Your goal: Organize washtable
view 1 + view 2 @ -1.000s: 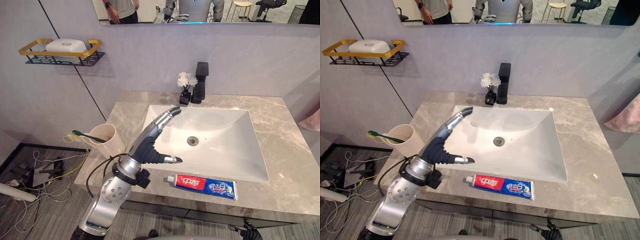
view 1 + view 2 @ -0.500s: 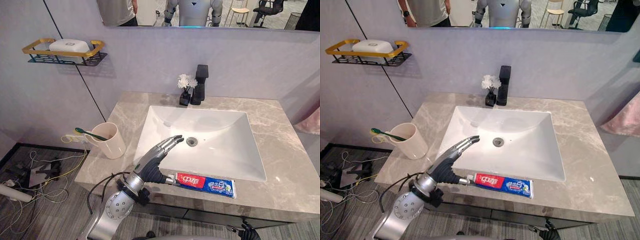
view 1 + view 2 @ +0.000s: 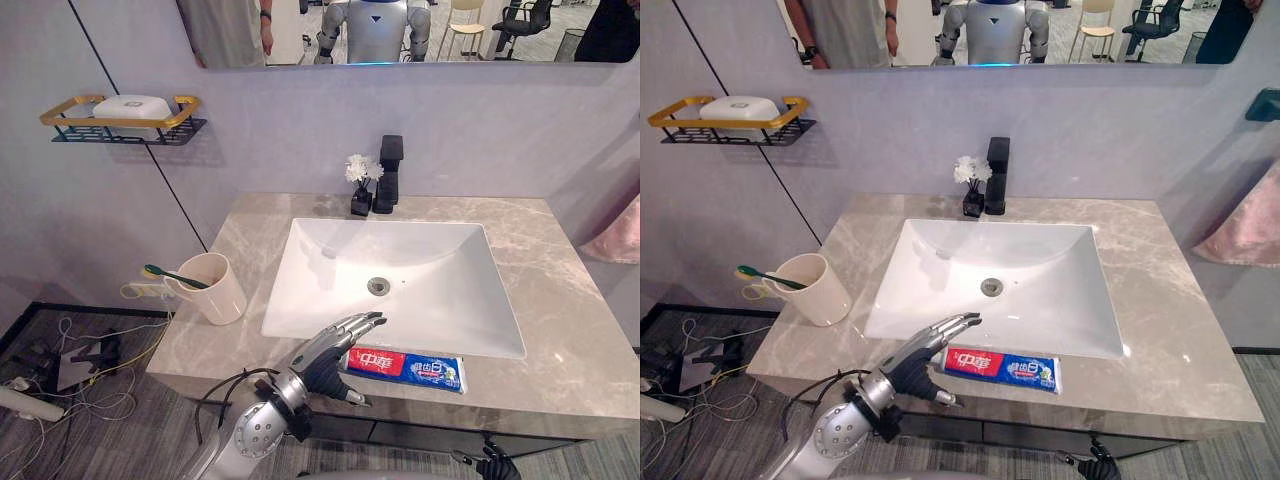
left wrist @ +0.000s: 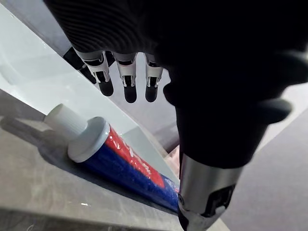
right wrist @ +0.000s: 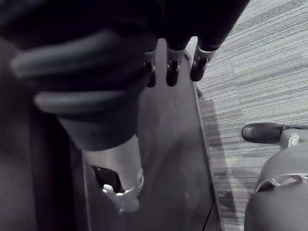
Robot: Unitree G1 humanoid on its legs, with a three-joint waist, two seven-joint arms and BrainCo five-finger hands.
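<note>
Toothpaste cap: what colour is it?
The cap is white, on a red and blue tube; clearest in the left wrist view.

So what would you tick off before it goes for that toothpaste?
1. Left hand ready to grasp: ok, its fingers are straight.
2. Toothpaste tube within reach: ok, it lies flat along the counter's front edge, with its cap end towards the hand.
3. Cap closed: ok, the white cap is on.
4. Fingers on the tube: not ok, they hover above the cap end without touching.
5. Cup ready to receive it: ok, it stands upright at the counter's left end with only a green toothbrush inside.
6. Right hand out of the way: ok, it hangs below the counter, open.
</note>
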